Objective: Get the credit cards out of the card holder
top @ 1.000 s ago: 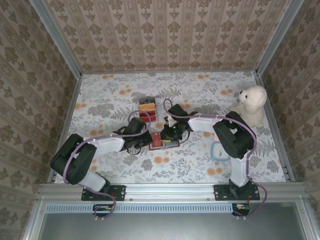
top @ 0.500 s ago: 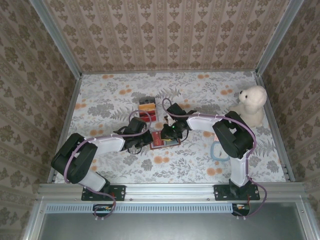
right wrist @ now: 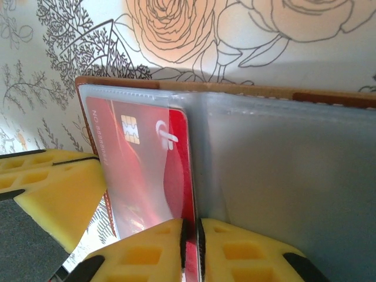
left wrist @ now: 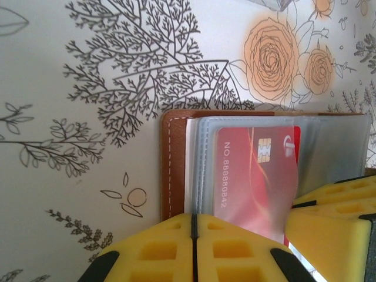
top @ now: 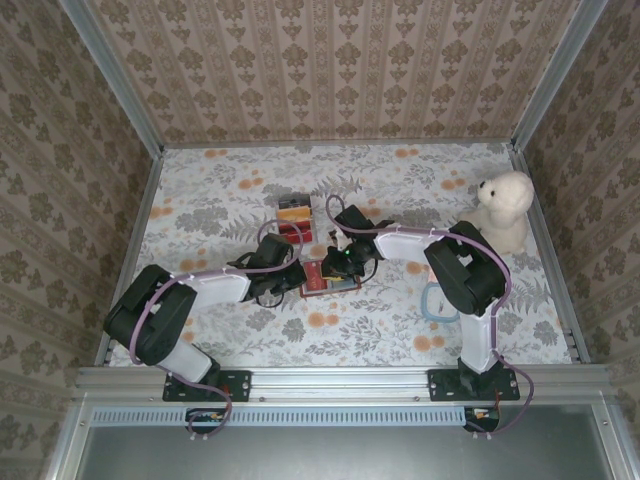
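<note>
- the card holder [top: 326,281] lies open on the flowered table [top: 420,190], between the two arms and near a clear tray of black, orange and red cards.
- left gripper [left wrist: 192,244]: jaws pressed together with only a hairline between the yellow pads, right at the holder's brown stitched edge. whether they nip the leather is hard to tell from this angle.
- right gripper [right wrist: 191,244]: jaws narrow, closed on the long edge of a red card [right wrist: 147,170] (chip and number showing) that sits in a clear sleeve of the holder.
- the two grippers stand just beside each other at the holder, the red card between them.
- a white toy bear [top: 503,207] sits well apart, at the table's right edge.
</note>
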